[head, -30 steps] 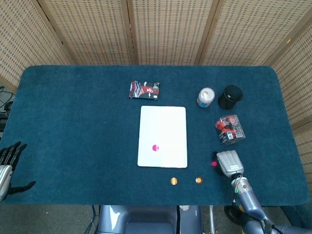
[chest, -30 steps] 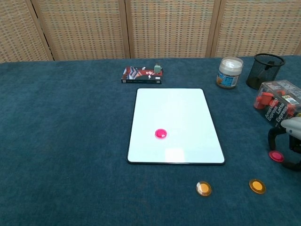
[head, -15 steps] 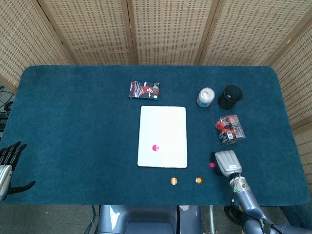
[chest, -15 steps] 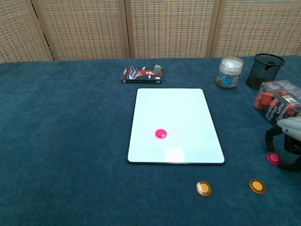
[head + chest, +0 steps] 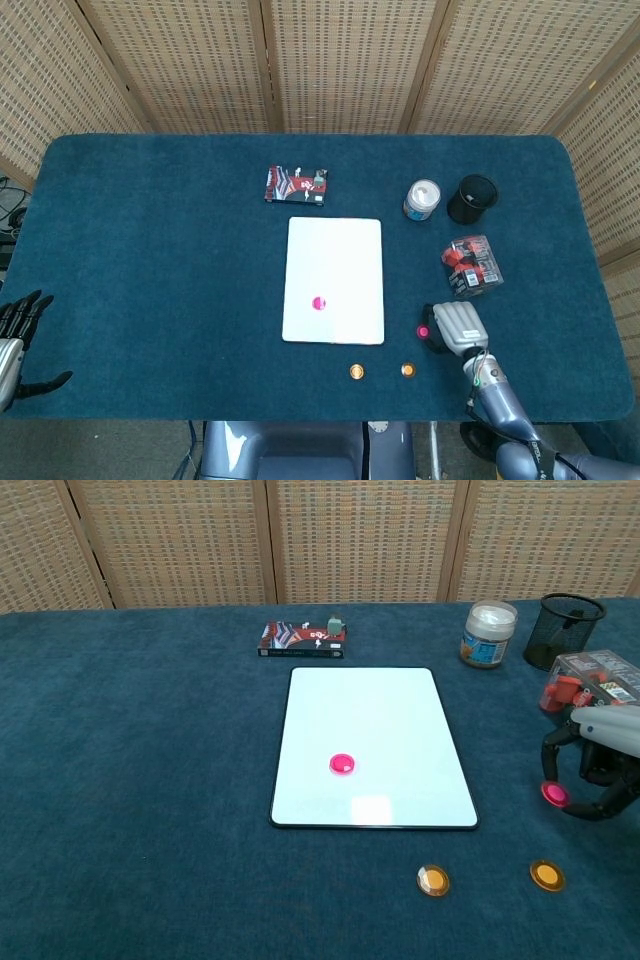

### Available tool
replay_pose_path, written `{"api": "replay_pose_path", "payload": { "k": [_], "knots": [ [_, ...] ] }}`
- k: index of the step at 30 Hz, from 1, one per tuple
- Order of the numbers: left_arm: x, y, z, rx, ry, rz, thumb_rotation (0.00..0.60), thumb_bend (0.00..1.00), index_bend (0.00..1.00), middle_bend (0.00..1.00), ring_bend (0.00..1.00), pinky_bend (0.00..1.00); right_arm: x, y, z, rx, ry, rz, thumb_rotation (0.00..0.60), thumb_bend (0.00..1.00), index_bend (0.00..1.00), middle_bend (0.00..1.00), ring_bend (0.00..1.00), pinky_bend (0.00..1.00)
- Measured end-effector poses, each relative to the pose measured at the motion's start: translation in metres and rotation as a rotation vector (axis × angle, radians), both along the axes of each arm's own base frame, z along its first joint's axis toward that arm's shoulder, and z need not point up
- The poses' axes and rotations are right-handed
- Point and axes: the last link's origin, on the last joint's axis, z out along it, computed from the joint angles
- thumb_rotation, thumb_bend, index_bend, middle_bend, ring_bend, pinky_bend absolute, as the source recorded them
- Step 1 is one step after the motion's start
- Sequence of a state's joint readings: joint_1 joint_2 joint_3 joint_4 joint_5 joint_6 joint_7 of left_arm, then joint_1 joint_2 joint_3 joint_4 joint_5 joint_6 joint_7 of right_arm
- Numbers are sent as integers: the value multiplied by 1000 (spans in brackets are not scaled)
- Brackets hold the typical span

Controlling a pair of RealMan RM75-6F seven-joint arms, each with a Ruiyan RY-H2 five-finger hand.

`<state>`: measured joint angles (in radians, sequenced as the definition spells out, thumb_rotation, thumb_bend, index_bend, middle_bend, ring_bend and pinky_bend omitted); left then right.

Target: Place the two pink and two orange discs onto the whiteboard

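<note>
The whiteboard point(image 5: 333, 270) point(image 5: 372, 730) lies flat mid-table with one pink disc point(image 5: 319, 303) point(image 5: 343, 764) on its lower left part. My right hand point(image 5: 448, 327) point(image 5: 592, 765) hovers right of the board and pinches the second pink disc point(image 5: 423, 331) point(image 5: 554, 794) above the cloth. Two orange discs lie on the cloth near the front edge: one point(image 5: 357, 371) point(image 5: 433, 881) below the board's right corner, the other point(image 5: 407, 370) point(image 5: 546, 875) further right, just below my right hand. My left hand point(image 5: 18, 335) stays at the table's far left edge, fingers spread, holding nothing.
A clear box of red clips point(image 5: 470, 264) point(image 5: 595, 685) sits just behind my right hand. A white-lidded jar point(image 5: 422, 200) point(image 5: 489, 634) and a black mesh cup point(image 5: 471, 198) point(image 5: 567, 629) stand at the back right. A small card box point(image 5: 296, 185) point(image 5: 303, 638) lies behind the whiteboard.
My right hand has lifted the pink disc off the cloth and carried it left, toward the whiteboard. The left hand has not moved.
</note>
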<state>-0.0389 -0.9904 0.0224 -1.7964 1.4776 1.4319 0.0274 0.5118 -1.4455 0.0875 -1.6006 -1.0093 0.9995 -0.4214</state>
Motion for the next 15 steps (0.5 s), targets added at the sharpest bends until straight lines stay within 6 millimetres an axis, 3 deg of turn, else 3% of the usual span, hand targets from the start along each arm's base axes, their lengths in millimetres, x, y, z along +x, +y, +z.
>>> {"api": "replay_pose_path", "payload": {
  "k": [15],
  "knots": [
    [-3, 3, 2, -7, -13, 10, 600, 0, 0, 0, 0, 0, 81, -48, -28, -16, -17, -4, 600, 337, 496, 979, 1000, 1000]
  ]
}}
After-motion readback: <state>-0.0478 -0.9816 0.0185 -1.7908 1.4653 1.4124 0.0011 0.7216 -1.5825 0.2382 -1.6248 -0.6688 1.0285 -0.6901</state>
